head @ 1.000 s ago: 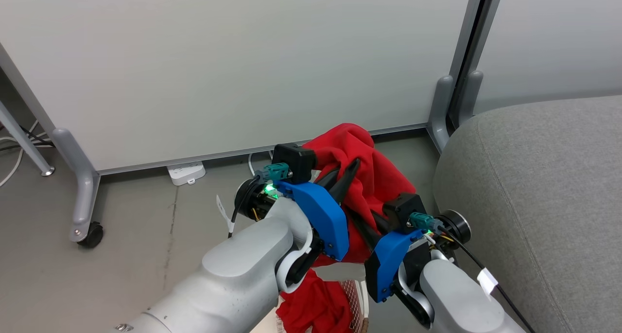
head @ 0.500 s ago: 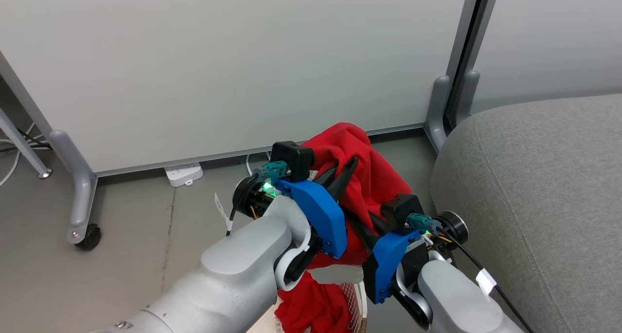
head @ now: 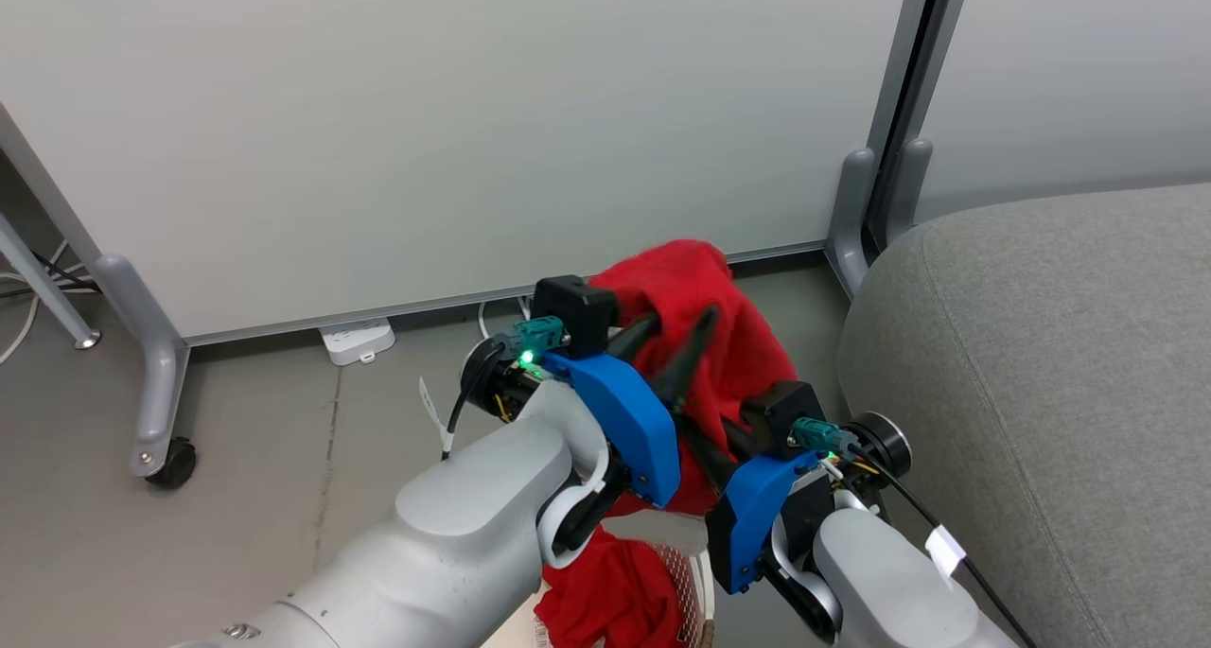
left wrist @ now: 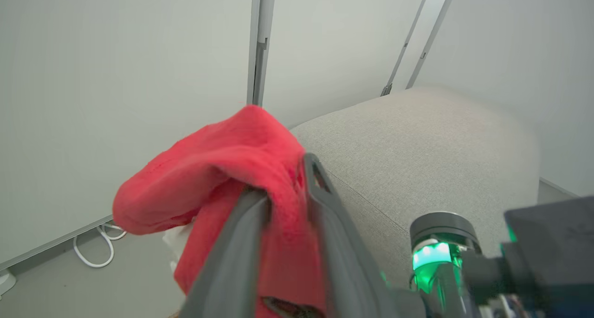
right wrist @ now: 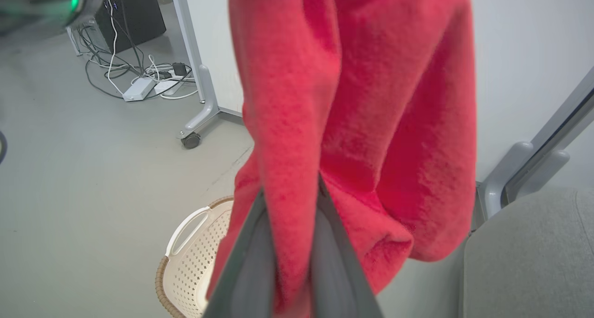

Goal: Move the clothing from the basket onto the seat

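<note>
A bright red piece of clothing (head: 733, 345) hangs between both grippers, above the basket and just left of the grey seat (head: 1041, 364). My left gripper (head: 683, 315) holds its fingers apart, and the fabric (left wrist: 209, 169) still drapes over and between them. My right gripper (right wrist: 290, 190) is shut on a lower fold of the same garment (right wrist: 371, 100). Below it stands the cream basket (right wrist: 185, 262) with its brown rim. A second red garment (head: 605, 591) lies in the basket (head: 698, 582). The seat (left wrist: 417, 137) lies directly beyond the left fingers.
White partition panels stand behind on grey feet with castors (head: 156, 440). A white power strip (head: 358, 338) lies at the panel's base. Cables and another strip (right wrist: 134, 88) lie on the grey floor to the left. A panel post (head: 866, 203) stands beside the seat's corner.
The left gripper's fingers have parted while the red garment stays draped on them. The top of the garment has shifted slightly right. The right gripper keeps its hold.
</note>
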Available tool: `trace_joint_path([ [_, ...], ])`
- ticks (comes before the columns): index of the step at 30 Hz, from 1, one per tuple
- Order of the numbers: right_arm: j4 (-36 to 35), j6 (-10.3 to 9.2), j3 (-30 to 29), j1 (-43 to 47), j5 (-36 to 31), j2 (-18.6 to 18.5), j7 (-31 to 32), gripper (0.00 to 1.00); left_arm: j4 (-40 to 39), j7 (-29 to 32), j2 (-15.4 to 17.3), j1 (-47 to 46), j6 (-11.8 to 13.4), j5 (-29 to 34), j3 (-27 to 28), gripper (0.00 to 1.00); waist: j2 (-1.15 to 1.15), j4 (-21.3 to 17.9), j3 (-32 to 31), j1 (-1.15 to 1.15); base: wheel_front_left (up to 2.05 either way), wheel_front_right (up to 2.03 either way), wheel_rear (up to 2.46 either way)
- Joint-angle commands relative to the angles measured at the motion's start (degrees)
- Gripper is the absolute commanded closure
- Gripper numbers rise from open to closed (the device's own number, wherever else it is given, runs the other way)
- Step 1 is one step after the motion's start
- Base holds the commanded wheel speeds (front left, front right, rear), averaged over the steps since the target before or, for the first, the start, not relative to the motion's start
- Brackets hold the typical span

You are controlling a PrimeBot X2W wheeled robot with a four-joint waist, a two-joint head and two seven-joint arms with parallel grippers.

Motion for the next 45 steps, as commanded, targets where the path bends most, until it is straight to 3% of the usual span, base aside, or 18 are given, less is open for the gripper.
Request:
trace_joint_path([
  [1,0.3,-0.04,0.1,-0.4,0.1,-0.2,-0.5,1.0,-0.2,-0.5,0.1,-0.6,-0.7,1.0,-0.2,0.0,0.0,0.0,0.0,0.0,0.0,0.0,0.0],
  [6,0.5,-0.04,-0.3,-0.3,-0.4,-0.2,-0.8,1.0,-0.2,-1.8,0.1,2.0,-2.2,4.9,1.3,0.0,0.0,0.0,-0.3,0.0,0.0,0.0,0.0],
  [16,1.3,-0.04,-2.6,1.1,-2.5,-0.1,-1.2,1.0,-12.3,-1.8,4.0,17.6,-3.8,23.8,17.6,0.0,0.0,0.1,-0.4,0.0,0.0,0.0,0.0],
  [24,1.6,-0.04,-5.2,1.9,-4.0,-0.1,-1.4,1.0,-17.7,-1.8,5.1,29.9,-5.5,33.4,29.7,0.0,0.0,0.9,-0.1,0.0,0.0,0.0,0.0],
  [35,1.1,-0.04,-7.6,2.9,-5.2,-0.1,-1.3,1.0,-21.3,-1.8,5.3,41.3,-6.0,41.4,44.2,0.0,0.0,1.5,0.4,0.0,0.0,0.0,0.0],
  [45,0.8,-0.04,-8.4,3.6,-5.7,-0.1,-0.9,1.0,-20.8,-1.8,3.5,43.4,-8.0,45.3,49.1,0.0,0.0,1.8,0.6,0.0,0.0,0.0,0.0],
])
